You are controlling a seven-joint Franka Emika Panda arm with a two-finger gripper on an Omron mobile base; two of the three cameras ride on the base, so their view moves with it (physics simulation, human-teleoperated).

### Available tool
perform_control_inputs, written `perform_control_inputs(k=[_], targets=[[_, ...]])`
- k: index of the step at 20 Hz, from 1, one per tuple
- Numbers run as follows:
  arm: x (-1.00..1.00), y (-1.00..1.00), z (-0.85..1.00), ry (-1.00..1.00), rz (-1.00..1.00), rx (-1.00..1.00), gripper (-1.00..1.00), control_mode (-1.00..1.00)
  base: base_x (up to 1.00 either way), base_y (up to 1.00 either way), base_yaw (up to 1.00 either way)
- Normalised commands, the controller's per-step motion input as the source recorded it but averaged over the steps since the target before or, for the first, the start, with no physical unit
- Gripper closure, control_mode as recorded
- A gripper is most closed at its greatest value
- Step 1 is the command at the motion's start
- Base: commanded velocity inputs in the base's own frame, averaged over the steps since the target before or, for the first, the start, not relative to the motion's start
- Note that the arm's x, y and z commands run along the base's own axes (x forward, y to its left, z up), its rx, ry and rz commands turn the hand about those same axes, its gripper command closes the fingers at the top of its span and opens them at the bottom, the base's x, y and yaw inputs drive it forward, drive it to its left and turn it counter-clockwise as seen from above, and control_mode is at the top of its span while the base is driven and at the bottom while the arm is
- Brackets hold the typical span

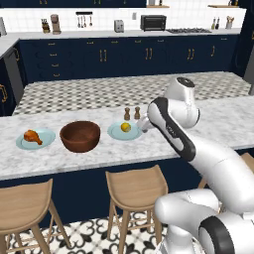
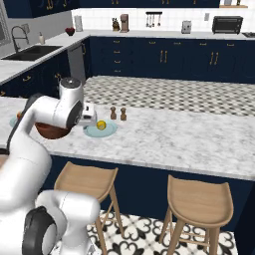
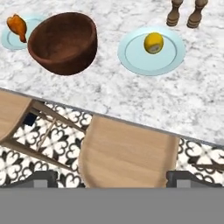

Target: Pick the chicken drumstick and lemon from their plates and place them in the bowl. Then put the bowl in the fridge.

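Observation:
On the marble island counter [image 1: 99,156], the reddish-brown bowl [image 1: 80,135] [image 2: 50,131] [image 3: 65,43] stands between two pale blue-green plates. The left plate [image 1: 47,134] [image 3: 8,41] carries the chicken drumstick [image 1: 32,136] [image 3: 17,26]. On the right plate [image 1: 116,133] [image 2: 107,132] [image 3: 135,59] sits the lemon [image 1: 126,127] [image 2: 101,124] [image 3: 153,42]. My gripper [image 2: 89,118] [image 3: 113,179] hangs open and empty above the counter's near edge, just short of the lemon plate, touching nothing. The fridge is out of view.
Two small brown shakers [image 1: 132,113] [image 2: 118,113] [image 3: 183,13] stand just behind the lemon plate. Wooden stools [image 1: 136,191] [image 2: 87,182] [image 3: 127,153] line the near side of the island, below the gripper. Navy cabinets run along the far wall.

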Motion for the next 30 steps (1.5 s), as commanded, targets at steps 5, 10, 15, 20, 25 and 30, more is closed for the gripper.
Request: perform_control_inputs(k=[5, 10, 15, 20, 25, 30], targets=[[0.85, 0.18, -0.03, 0.17, 0.0, -0.04, -1.0, -1.0, 0.0, 0.0, 0.0], [0.72, 0.0, -0.3, 0.09, 0.0, -0.06, -1.0, -1.0, 0.0, 0.0, 0.0], [0.56, 0.0, -0.53, 0.0, 0.0, -0.07, -1.0, -1.0, 0.0, 0.0, 0.0], [0.54, 0.0, -0.45, 0.0, 0.0, -0.03, -1.0, -1.0, 0.0, 0.0, 0.0], [0.63, 0.0, -0.27, 0.0, 0.0, 0.0, -1.0, -1.0, 0.0, 0.0, 0.0], [0.56, 0.0, -0.39, -0.08, 0.0, 0.0, -1.0, -1.0, 0.0, 0.0, 0.0]])
